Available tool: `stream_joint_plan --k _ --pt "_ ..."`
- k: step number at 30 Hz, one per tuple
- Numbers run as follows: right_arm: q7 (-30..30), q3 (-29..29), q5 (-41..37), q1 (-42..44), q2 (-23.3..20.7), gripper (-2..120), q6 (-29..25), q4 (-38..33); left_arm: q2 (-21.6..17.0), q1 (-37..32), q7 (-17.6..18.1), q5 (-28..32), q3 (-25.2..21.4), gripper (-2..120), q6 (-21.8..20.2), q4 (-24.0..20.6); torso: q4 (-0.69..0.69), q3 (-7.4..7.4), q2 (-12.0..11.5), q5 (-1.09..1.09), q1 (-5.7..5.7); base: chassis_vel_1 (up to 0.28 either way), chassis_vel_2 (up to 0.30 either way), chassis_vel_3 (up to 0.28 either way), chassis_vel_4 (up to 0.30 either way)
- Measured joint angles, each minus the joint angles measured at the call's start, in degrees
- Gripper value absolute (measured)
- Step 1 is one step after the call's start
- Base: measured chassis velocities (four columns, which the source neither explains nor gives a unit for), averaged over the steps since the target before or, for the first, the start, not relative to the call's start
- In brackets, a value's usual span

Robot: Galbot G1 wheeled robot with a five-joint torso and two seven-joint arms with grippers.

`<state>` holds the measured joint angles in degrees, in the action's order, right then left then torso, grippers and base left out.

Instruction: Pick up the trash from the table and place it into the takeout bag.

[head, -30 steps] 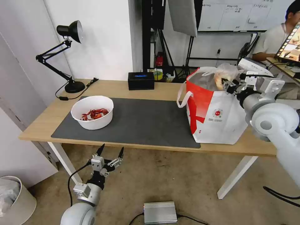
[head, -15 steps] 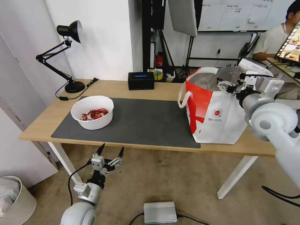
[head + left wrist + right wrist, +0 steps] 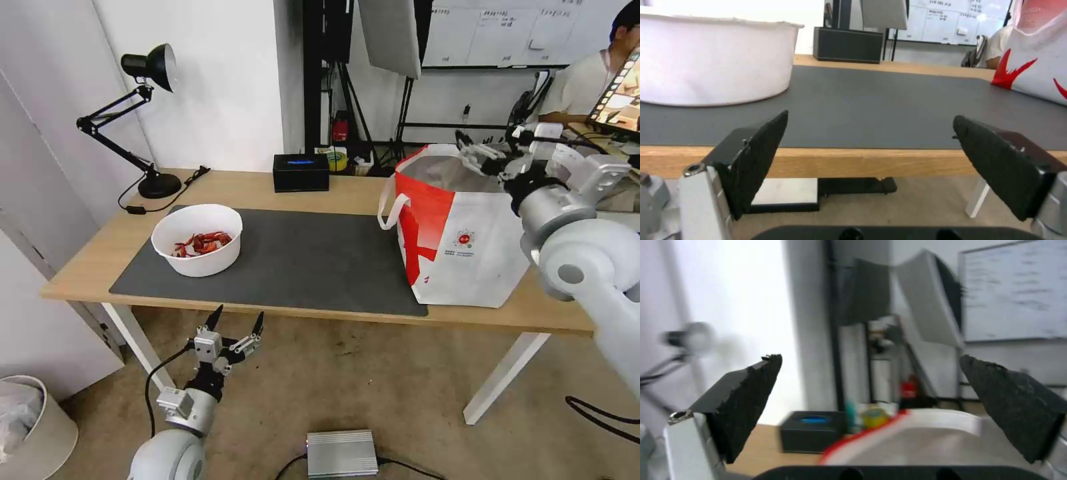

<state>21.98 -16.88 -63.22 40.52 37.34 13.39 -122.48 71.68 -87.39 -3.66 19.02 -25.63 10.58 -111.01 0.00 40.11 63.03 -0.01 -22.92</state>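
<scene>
- Right gripper (image 3: pixel 475 151) held above the open mouth of the takeout bag (image 3: pixel 467 247), near its far rim; fingers spread apart, nothing between them.
- Right wrist view: both pads (image 3: pixel 746 400) wide apart, the bag's red-edged rim and silver lining below the gap.
- Takeout bag stands upright on the right part of the table (image 3: pixel 320 190), partly on the right edge of the dark grey mat (image 3: pixel 313 260). One white strap handle (image 3: pixel 389 203) hangs over its left side.
- White bowl (image 3: pixel 197 239) with red shell scraps sits on the left part of the mat, well apart from the bag and from both grippers.
- Left gripper (image 3: pixel 235 325) parked low in front of the table's near edge, about level with the tabletop, fingers spread, empty. Left wrist view: bowl (image 3: pixel 713 60) beyond the table edge, to one side of the gap between the pads.
- Other items: black box (image 3: pixel 301 172) at the table's far edge between bowl and bag; black desk lamp (image 3: pixel 137 113) at the far left corner.
- Open mat lies between bowl and bag.
</scene>
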Motion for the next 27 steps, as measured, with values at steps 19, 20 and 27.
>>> stream_joint_plan --k 19,20,27 --pt "-3.8 0.1 21.1 34.9 3.9 100 -11.9 -10.0 -1.0 -0.5 -0.1 1.0 -1.7 100 0.3 -0.2 -0.02 -0.01 0.0 0.02 0.01 0.0 0.0 0.0 0.0" --pt "-3.8 0.3 23.7 37.9 4.8 100 -14.0 -9.4 -1.0 -0.5 -0.2 1.0 -1.7 100 0.5 0.0 -0.01 -0.01 0.0 0.01 0.01 0.0 0.0 0.0 0.0" --pt "-4.2 0.7 30.1 45.7 6.2 100 -21.6 -5.5 -1.2 -0.4 -0.3 1.3 -1.6 100 1.1 0.6 -0.01 -0.01 0.0 0.01 0.01 0.0 0.0 0.0 0.0"
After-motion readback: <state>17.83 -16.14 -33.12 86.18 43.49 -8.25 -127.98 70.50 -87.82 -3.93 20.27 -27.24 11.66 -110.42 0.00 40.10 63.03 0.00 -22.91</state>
